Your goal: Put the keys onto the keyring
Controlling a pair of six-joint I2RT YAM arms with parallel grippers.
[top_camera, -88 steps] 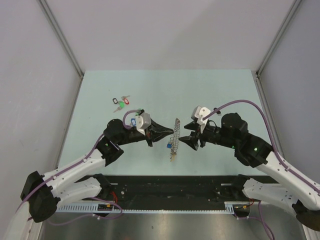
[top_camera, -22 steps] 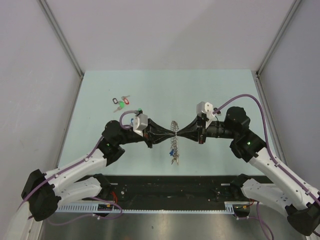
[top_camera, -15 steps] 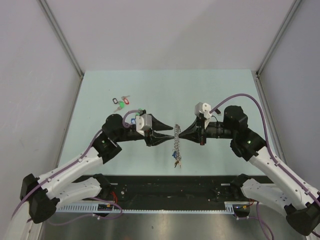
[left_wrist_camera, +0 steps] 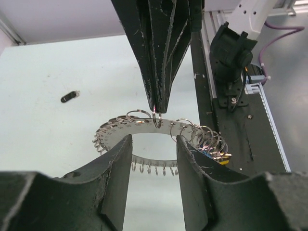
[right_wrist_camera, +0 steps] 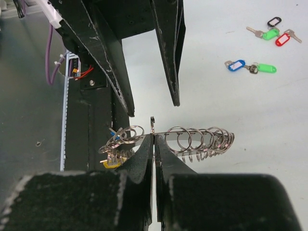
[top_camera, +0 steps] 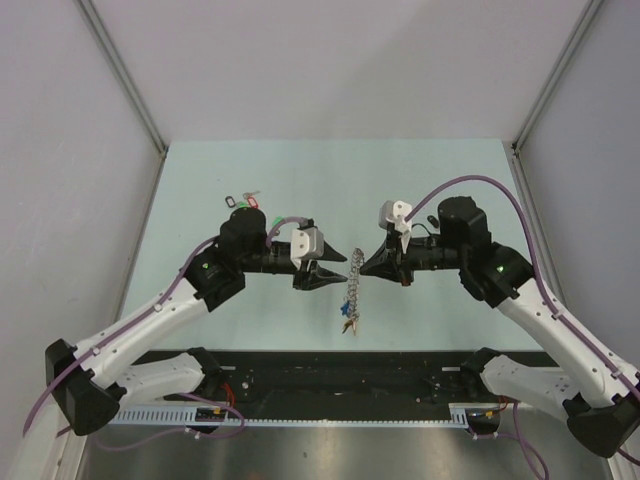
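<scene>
Keyring (top_camera: 351, 282) is hanging over the pale green table (top_camera: 450, 190) in your top view, a floppy silver string of loops. It is dangling from the right gripper (top_camera: 362, 264), which is clamping its upper end. The left gripper (top_camera: 335, 272) is standing just beside it with fingers spread, gripping nothing. A moment ago it was pinching the ring too; it has let go and stayed close by. Loose keys (top_camera: 245, 201) with black and red tags are lying behind the left arm (top_camera: 215, 275), which is partly covering them.

In your left wrist view the scuffed black fingers (left_wrist_camera: 115, 178) are gaping apart, framing the keyring (left_wrist_camera: 144, 126), a flat curved metal band threaded with many wire split rings. The right gripper (left_wrist_camera: 157, 109) is nipping one ring from above. A yellow tag (left_wrist_camera: 224, 156) is showing at the band's right end. A black-tagged key (left_wrist_camera: 70, 96) is lying well apart on the table.

In your right wrist view the right gripper (right_wrist_camera: 153, 139) is pressing shut on the band. The left gripper's parted fingers (right_wrist_camera: 173, 72) are hanging beyond it. Keys (right_wrist_camera: 250, 66) tagged blue, green, red and black are resting far off.
</scene>
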